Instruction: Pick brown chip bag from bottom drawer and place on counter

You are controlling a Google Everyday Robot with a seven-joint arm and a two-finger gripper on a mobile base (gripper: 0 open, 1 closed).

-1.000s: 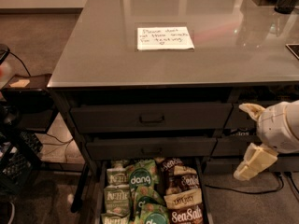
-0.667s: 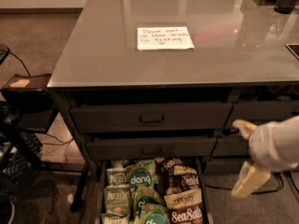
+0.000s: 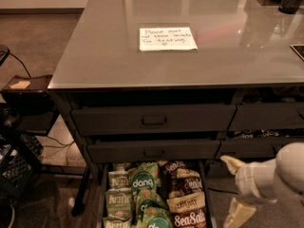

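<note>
The brown bag lay at bottom centre in the open drawer, so the gripper, fingers apart at lower right, probably needed to centre above it, clear of neighbouring bags.

Likely an office snack station: a glossy grey rectangular counter carries a white handwritten note. Below the counter, crinkly snack bags fill an open dark-grey metal bottom drawer. A pale two-finger gripper sits under the counter's right end, its fingers spread.
</note>
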